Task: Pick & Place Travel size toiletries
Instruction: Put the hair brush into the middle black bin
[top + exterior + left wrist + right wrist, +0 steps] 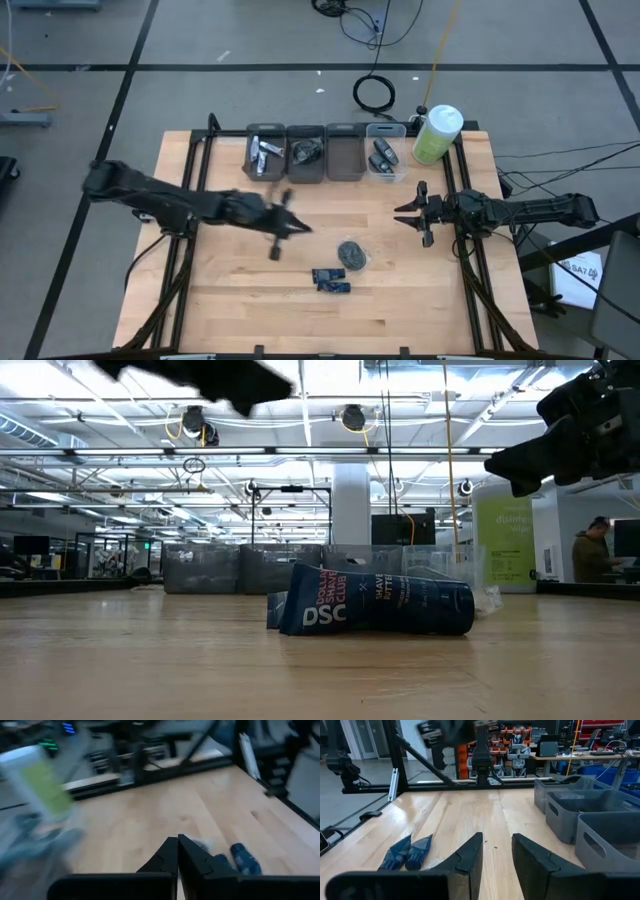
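1. While the left gripper (280,232) hangs over mid-table, its fingers are pressed together with nothing between them, as the left wrist view shows. It looks blurred in the high view, so it is probably moving.
2. Right gripper (418,214) waits at about 3 o'clock from table centre, fingers part open and empty.
3. Loose toiletries on the wood: a dark round disc (350,253) in clear wrap and two blue packets (330,281), roughly 5 o'clock from the left gripper. The disc sits just beside the packets, at their 1 o'clock.
4. Four bins (326,153) line the far edge at 12 o'clock. Three hold items already; the third from the left looks empty. The green bottle (436,134) stands at the row's right end.
5. Judged step: left arm drawing back toward its rest spot at the table's left edge.
6. To pick a packet later: open the fingers before descending, centre over one packet only, and straddle its narrow width. The packets touch, so a sloppy closure could drag both.
7. Approach from straight above, since flat items lie low on the wood.
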